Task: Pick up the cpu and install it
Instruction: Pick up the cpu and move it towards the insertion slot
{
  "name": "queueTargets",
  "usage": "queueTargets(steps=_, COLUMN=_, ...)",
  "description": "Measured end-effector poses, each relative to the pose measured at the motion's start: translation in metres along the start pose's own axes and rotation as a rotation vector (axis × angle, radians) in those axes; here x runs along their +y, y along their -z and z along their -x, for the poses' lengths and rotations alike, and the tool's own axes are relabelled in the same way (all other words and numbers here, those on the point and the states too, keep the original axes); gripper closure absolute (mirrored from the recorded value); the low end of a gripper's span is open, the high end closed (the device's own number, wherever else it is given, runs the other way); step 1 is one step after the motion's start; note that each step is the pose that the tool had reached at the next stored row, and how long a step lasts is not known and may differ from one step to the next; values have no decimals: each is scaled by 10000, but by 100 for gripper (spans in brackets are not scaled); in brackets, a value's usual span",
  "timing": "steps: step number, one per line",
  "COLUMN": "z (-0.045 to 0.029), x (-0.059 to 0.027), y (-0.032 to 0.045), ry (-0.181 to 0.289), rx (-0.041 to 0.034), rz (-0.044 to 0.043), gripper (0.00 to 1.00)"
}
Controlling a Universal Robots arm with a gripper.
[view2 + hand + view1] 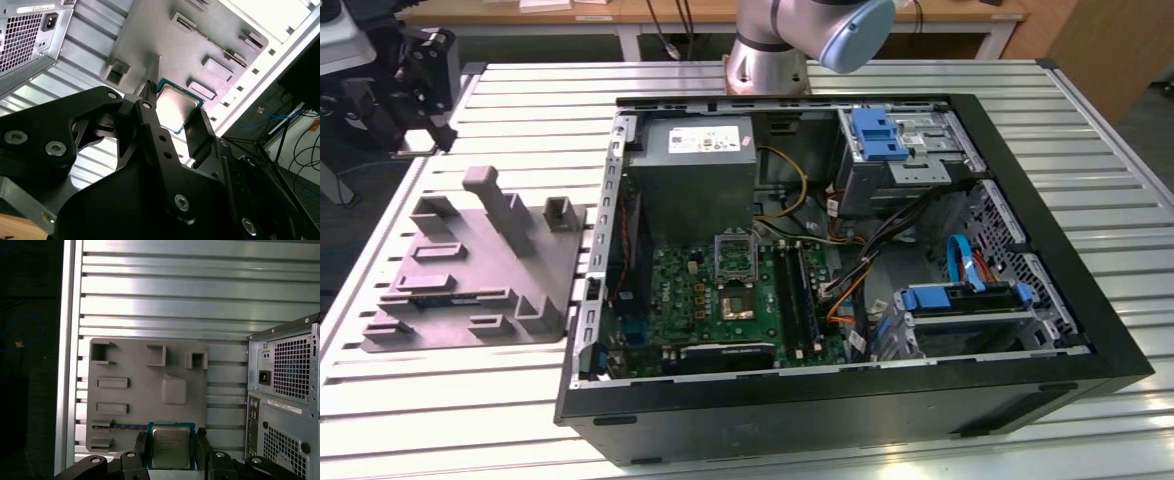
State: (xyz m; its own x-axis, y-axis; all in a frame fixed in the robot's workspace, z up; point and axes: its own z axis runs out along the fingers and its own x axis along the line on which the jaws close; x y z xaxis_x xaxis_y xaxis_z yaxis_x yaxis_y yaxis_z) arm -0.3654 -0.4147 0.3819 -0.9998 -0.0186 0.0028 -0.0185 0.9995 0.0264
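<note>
The arm (767, 58) is silver-grey with a pale blue joint cap (854, 30). The claw (176, 107) has matte black linkage bars with silver screws (181, 202).

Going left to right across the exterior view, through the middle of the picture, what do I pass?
grey-purple fixture → green motherboard → blue-fronted drive cage → black right wall of the computer case

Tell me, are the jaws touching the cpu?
Touching. In the first wrist view the jaws sit tight against two opposite edges of the cpu, with no gap on either side.
</note>
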Motion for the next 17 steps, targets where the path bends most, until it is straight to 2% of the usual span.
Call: queueTargets(steps=17, z=68, x=-1, y=0, ry=0, rx=0, rz=0, gripper=53)
